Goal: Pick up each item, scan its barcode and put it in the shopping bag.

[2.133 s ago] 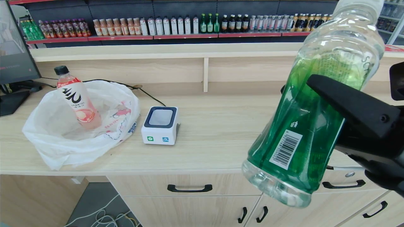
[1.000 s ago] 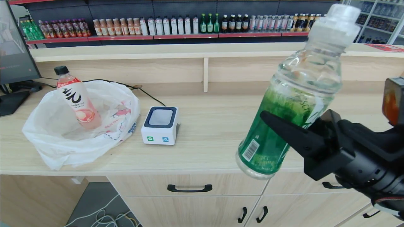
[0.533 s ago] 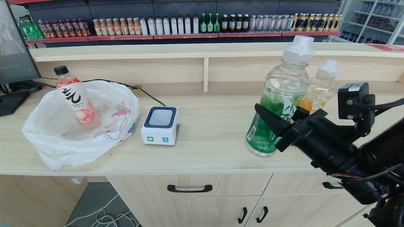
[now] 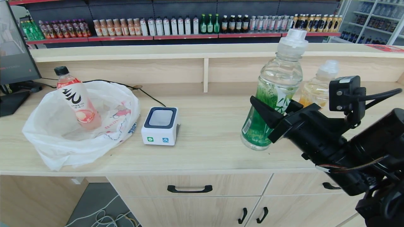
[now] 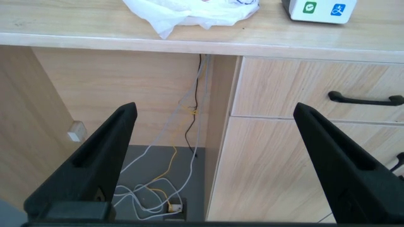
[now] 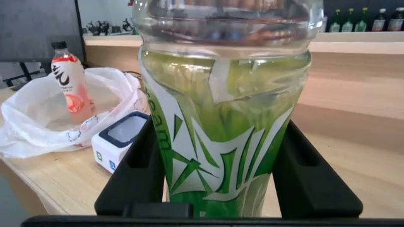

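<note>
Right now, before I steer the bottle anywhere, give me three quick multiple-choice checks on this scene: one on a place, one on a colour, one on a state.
1. Where does the white square scanner box sit?
A. Inside the bag.
B. On the pale wooden counter, between the white plastic shopping bag and the green-labelled clear plastic bottle.
C. On the floor.

2. What colour is the cap on the pink-labelled drink bottle standing in the shopping bag?
A. Black.
B. White.
C. Green.

3. What state is the right claw in?
A. Open and empty.
B. Shut on the green-labelled bottle.
C. Shut on the scanner box.

Answers: 1 B, the head view shows it on the counter between them; 2 A, the black cap stands above the bag's rim; 3 B, both fingers press the bottle's sides in the right wrist view.
</note>
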Available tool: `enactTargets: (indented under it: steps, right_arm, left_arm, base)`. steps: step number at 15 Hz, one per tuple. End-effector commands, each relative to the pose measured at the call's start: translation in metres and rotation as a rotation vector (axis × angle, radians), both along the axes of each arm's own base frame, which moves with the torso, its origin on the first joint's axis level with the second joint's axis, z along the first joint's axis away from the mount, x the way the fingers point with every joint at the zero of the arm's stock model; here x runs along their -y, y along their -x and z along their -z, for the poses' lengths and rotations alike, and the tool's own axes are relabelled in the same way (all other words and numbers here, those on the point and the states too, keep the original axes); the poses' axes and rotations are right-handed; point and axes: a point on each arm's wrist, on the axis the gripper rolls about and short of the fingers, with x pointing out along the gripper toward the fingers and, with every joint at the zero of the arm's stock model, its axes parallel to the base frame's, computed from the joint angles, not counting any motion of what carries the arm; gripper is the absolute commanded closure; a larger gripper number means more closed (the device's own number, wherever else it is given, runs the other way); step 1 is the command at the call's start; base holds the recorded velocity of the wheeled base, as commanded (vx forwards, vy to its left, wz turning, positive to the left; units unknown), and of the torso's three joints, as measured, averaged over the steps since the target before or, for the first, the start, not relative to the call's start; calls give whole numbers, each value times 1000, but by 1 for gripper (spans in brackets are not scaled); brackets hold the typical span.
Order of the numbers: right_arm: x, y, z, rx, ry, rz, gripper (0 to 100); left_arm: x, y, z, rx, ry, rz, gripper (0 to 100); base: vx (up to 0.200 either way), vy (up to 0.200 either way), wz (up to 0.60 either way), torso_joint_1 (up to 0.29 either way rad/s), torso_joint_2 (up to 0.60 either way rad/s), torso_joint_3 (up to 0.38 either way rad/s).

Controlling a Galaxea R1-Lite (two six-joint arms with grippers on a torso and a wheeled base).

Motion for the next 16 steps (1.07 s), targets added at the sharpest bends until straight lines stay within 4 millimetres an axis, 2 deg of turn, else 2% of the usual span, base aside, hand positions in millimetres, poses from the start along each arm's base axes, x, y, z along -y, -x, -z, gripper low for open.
enactTargets:
  steps: [1,11,16]
  right_arm:
    - [-3,-5,3,-6,4,-1,100]
    - [-3,-9,-1,11,-6,11,100]
    - [15,-17,1,-6,-8,98,100]
  left_arm:
    - [0,0,0,0,1,-1,0]
    - [0,0,0,0,1,-1,0]
    - [0,0,0,0,2,-1,0]
  base:
    - [0,200,0,-12,-2,2]
    - [0,200,0,2,4,3]
    - [0,200,0,0,2,1]
